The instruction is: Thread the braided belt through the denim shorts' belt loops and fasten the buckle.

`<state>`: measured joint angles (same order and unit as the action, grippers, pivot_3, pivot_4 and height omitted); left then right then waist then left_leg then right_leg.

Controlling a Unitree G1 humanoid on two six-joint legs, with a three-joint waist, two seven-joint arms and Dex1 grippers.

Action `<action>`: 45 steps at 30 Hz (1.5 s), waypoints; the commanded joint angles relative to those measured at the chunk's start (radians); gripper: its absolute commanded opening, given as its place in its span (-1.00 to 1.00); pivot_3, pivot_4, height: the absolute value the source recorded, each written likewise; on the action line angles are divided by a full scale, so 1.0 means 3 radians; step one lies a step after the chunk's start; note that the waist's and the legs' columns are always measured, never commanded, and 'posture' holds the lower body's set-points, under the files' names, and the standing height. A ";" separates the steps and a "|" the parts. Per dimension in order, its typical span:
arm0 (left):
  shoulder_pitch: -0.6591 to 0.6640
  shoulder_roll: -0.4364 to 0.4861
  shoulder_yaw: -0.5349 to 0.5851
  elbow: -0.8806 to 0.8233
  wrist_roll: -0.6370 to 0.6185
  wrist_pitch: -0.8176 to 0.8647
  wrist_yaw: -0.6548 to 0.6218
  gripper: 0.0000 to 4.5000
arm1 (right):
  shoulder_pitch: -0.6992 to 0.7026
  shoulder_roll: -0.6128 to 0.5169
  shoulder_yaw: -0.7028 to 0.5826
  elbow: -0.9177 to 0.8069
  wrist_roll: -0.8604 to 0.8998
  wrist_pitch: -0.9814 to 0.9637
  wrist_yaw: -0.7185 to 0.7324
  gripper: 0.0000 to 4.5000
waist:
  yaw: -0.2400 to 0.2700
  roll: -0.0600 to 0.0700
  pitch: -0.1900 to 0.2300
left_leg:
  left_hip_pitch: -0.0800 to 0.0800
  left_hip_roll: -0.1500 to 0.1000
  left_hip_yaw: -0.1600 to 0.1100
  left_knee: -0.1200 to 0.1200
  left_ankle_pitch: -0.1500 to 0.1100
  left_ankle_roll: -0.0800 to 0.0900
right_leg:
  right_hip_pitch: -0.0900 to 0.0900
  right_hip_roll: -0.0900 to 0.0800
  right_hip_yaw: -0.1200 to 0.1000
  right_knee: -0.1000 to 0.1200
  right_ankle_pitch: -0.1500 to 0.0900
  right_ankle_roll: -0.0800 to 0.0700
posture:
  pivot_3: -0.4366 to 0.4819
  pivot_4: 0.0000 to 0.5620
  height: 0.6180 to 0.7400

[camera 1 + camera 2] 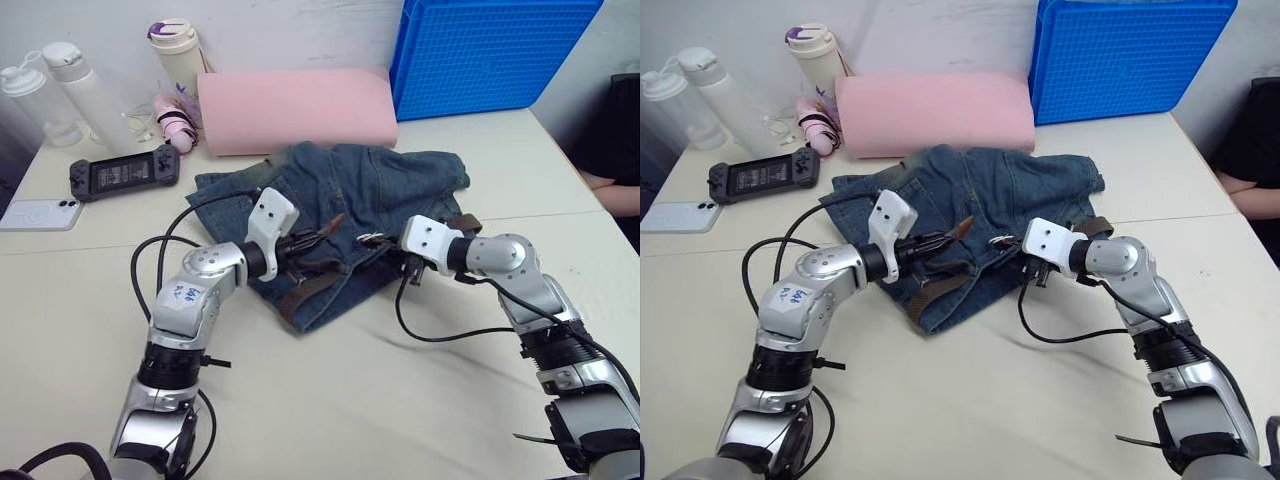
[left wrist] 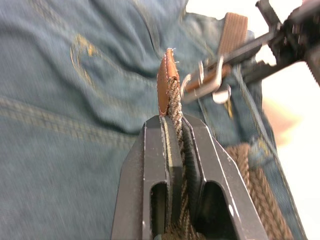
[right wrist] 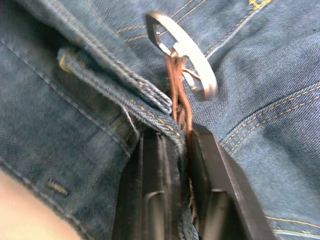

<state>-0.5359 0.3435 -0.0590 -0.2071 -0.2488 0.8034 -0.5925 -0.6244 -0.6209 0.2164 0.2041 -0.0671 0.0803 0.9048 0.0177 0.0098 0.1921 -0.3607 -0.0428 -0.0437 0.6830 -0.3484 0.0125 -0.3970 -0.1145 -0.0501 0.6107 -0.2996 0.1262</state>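
The denim shorts [image 1: 380,180] lie crumpled in the middle of the table. My left gripper [image 2: 172,122] is shut on the braided belt's leather-tipped end [image 2: 167,82], held just above the denim. The rest of the braided belt [image 1: 305,290] runs along the shorts' near edge. My right gripper [image 3: 175,135] is shut on the strap just behind the silver buckle [image 3: 185,50], with a fold of waistband caught between its fingers. A narrow denim strip [image 3: 95,72] beside it looks like one of the belt loops. Tip and buckle [image 2: 205,82] face each other a short way apart.
A pink foam roll [image 1: 295,108] and a blue crate [image 1: 490,55] stand behind the shorts. Bottles [image 1: 85,90], a tumbler [image 1: 178,50], a game controller [image 1: 125,173] and a phone [image 1: 38,213] sit at the far left. A person's arm [image 1: 610,185] rests at the right edge.
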 commanded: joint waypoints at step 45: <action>-0.0436 -0.0356 -0.0626 0.0346 0.0460 -0.1035 0.0277 -1.00 | 0.0191 -0.0060 0.0072 -0.1025 0.0384 0.0956 0.0299 -0.97 | 0.0019 0.0000 -0.0001 | -0.0001 -0.0002 0.0001 -0.0002 0.0000 0.0000 | -0.0001 0.0000 0.0001 -0.0002 0.0000 0.0000 | -0.05 -0.47 1.00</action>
<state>-0.6315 0.2535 -0.2563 -0.0825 -0.1092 0.5556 -0.5068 -0.5825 -0.6346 0.1965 -0.0499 0.0365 0.3726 0.9558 0.0234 0.0097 0.1919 -0.3609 -0.0433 -0.0432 0.6822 -0.3484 0.0126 -0.3973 -0.1145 -0.0498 0.6102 -0.2997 0.1261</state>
